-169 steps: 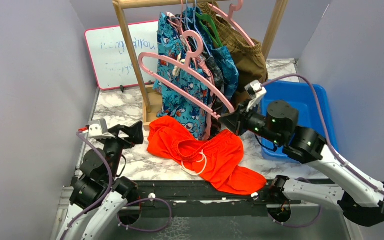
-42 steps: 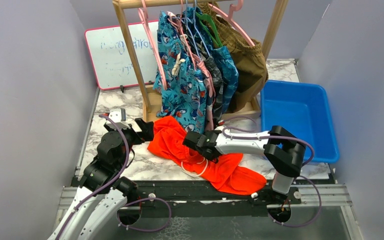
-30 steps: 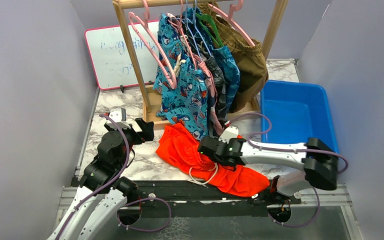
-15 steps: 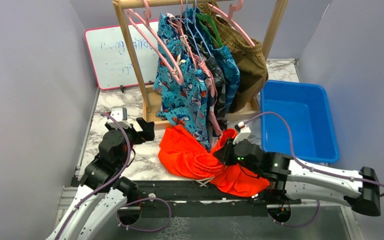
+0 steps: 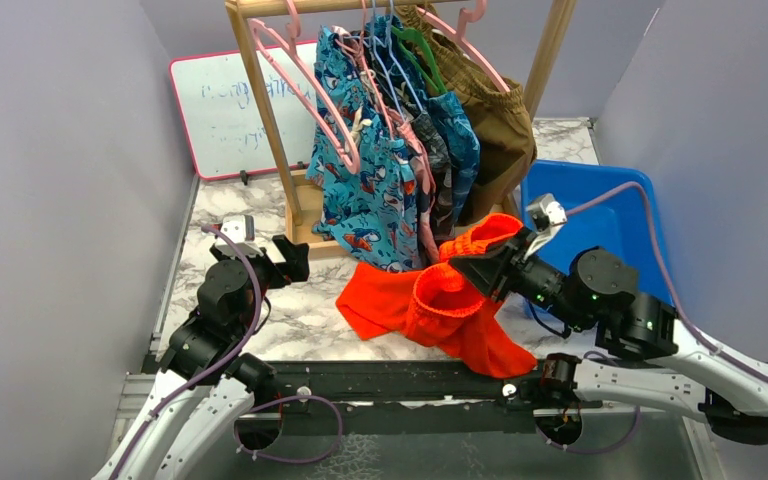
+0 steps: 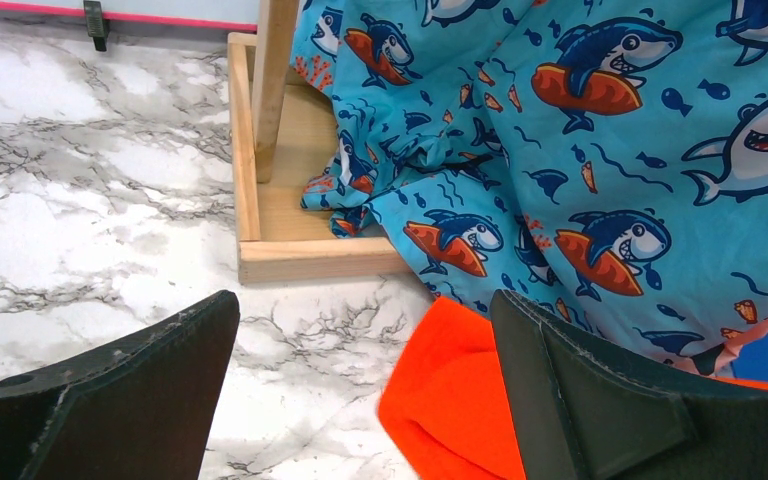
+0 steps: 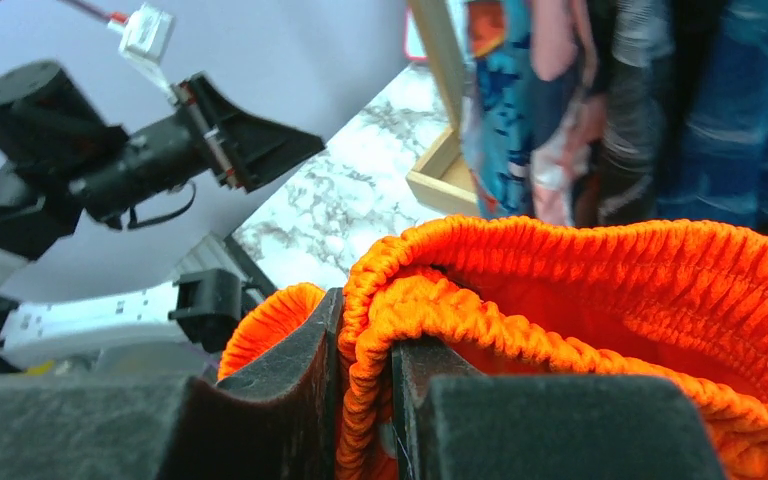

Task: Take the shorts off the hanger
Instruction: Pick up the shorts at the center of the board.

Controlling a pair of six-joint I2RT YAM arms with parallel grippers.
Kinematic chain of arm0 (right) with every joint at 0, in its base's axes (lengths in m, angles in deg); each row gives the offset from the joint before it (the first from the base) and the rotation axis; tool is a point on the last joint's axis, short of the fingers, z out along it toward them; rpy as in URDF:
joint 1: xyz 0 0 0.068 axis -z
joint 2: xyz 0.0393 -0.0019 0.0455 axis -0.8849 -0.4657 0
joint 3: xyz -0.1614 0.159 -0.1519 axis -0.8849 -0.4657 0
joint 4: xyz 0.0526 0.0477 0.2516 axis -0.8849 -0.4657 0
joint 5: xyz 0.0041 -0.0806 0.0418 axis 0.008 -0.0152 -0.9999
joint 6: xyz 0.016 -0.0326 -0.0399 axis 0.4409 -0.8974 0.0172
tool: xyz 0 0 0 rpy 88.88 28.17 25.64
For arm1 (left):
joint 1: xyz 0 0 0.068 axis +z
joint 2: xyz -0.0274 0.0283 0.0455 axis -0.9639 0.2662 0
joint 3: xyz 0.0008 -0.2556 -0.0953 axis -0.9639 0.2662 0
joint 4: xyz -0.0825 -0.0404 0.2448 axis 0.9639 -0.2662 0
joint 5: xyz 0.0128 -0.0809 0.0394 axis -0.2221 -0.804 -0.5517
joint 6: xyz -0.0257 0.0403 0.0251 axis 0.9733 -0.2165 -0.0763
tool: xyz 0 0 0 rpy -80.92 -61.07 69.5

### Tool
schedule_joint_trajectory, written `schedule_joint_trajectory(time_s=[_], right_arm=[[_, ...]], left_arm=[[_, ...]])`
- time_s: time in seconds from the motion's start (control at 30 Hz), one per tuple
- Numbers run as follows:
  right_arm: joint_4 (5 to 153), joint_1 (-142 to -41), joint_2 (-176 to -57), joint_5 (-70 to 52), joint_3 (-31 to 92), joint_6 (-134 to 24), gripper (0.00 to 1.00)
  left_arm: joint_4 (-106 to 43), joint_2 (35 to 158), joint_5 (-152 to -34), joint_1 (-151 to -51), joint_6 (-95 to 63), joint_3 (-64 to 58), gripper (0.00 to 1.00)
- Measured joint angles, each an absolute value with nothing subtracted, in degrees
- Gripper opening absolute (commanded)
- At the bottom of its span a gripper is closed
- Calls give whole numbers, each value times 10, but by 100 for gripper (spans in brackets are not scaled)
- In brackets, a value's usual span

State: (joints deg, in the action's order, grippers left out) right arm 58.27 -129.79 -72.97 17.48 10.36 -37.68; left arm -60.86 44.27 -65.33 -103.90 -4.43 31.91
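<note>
Right jaws are pinching the orange shorts [image 5: 430,305] by the waistband, legs trailing on the desk [image 5: 250,215] near the blue bin [image 5: 615,210], left jaws spread wide, so I'd lift higher before swinging over.

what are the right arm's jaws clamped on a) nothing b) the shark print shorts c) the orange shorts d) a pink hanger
c: the right jaws pinch the elastic waistband of the orange shorts, plain in the right wrist view.
</note>
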Motion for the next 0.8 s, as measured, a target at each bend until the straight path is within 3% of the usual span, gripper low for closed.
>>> schedule_joint_trajectory(time_s=[0.17,0.37,0.57,0.67,0.8], right_arm=[[577,-1298,-792,126,108,-384,5],[461,-1299,-811,140,-39,-205,16],[343,-1299,-725,169,-101,-60,65],[346,-1299,-752,173,-99,-50,88],[366,-1299,-882,170,-85,-53,99]], left_arm=[[-609,442,-653,-1039,-44,319,99],[-608,438,-653,-1039,-44,319,99],[-609,437,-653,-1039,-44,319,99],[-608,438,-654,-1039,-44,319,99],[-608,446,-655,-1039,-44,319,99]])
